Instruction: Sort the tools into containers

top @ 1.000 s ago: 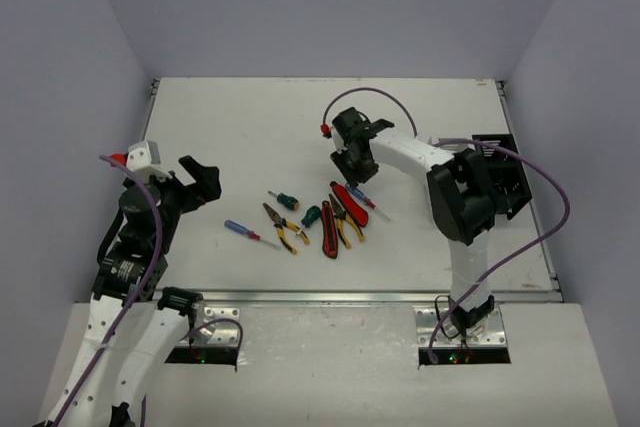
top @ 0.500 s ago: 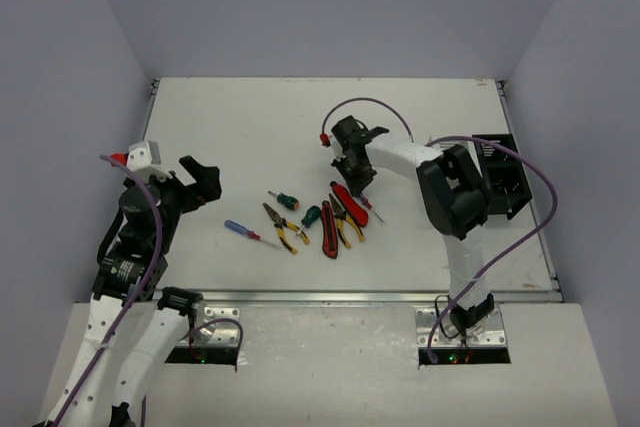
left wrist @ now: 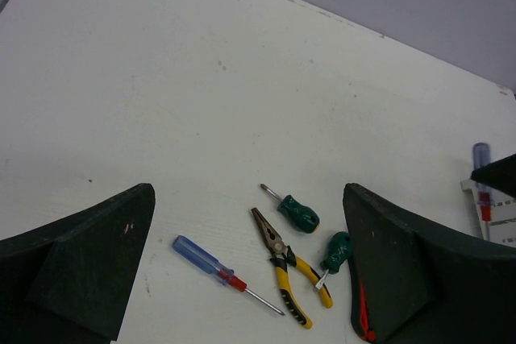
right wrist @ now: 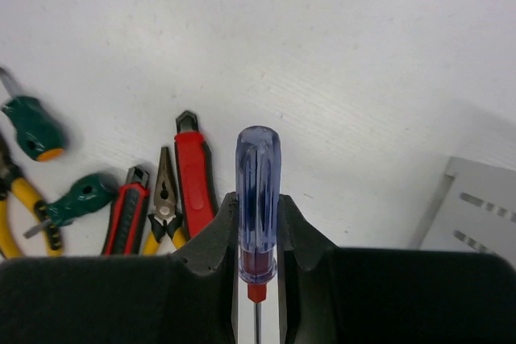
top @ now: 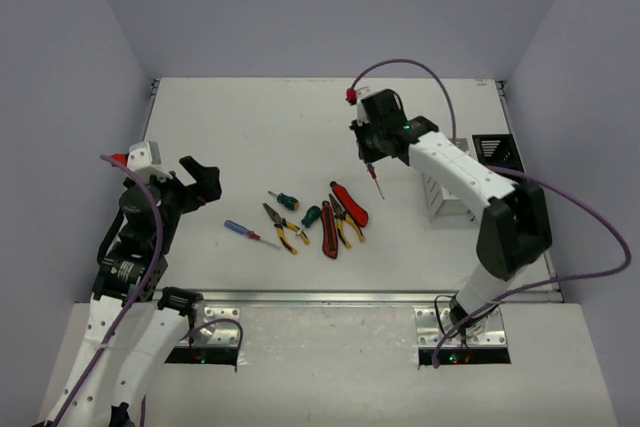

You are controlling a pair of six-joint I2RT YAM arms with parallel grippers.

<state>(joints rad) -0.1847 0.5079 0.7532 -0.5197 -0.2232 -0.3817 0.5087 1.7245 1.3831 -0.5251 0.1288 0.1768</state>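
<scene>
The table (top: 250,127) is bare from its left edge across the far half as far as the bins. The only crowding is the tools (top: 315,219), fanned out at centre, nearer the 6 o'clock edge.

The left gripper (top: 199,179) hangs by the left edge, at 9 o'clock of the fan and well apart from it. Its jaws are spread wide and hold nothing. Its arm rises folded from the near-left base. In its wrist view the blue screwdriver (left wrist: 211,261) lies closest, with a green screwdriver (left wrist: 294,211) and yellow pliers (left wrist: 286,267) just beyond.

The right gripper (top: 372,154) sits at 1 o'clock of the fan, above the table, with open surface toward 12 and 9. Its fingers (right wrist: 201,251) pinch the held screwdriver (right wrist: 258,175) at the base of the blue handle, the shaft pointing toward 6 o'clock.

The white bin (top: 437,204) stands at 4 o'clock of that gripper. The black bin (top: 497,150) is at 3 o'clock, against the right edge. The right arm climbs from the near-right base, bends near that edge, and its forearm runs toward 10 o'clock over the white bin.
</scene>
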